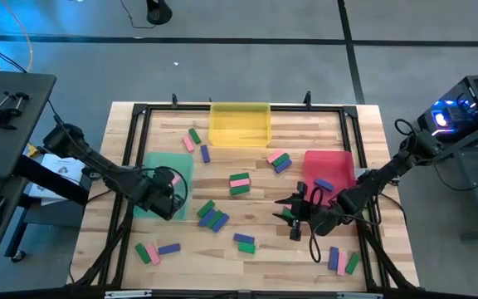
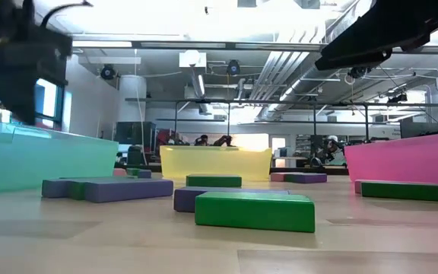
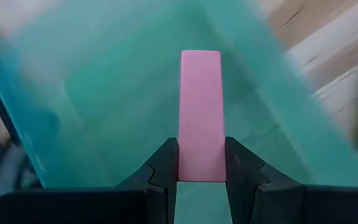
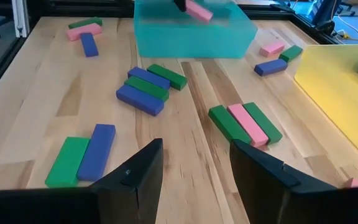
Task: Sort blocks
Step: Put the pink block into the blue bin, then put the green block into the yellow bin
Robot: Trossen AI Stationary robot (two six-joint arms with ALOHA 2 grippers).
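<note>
My left gripper (image 1: 169, 188) is shut on a pink block (image 3: 201, 106) above the green tray (image 1: 158, 166) at the table's left. The block also shows in the right wrist view (image 4: 198, 10), over the tray (image 4: 194, 34). My right gripper (image 1: 294, 218) is open and empty, high over the table in front of the red tray (image 1: 330, 166). Pink, green and blue-purple blocks lie flat on the wood, among them a group of three (image 1: 239, 183) at the middle and a cluster (image 1: 212, 216) near the green tray. My left gripper pinches the pink block between its two fingers by its two long sides at the near end (image 3: 201, 167). The block sticks out past the fingertips, in line with them. It is lifted clear over the inside of the green tray (image 3: 117, 118).
A yellow tray (image 1: 239, 124) stands at the far middle. More blocks lie at the near left (image 1: 154, 251), near middle (image 1: 245, 242), near right (image 1: 343, 261) and by the yellow tray (image 1: 279, 160). A blue-purple block (image 1: 323, 184) lies in the red tray. A black frame (image 1: 135, 124) borders the table.
</note>
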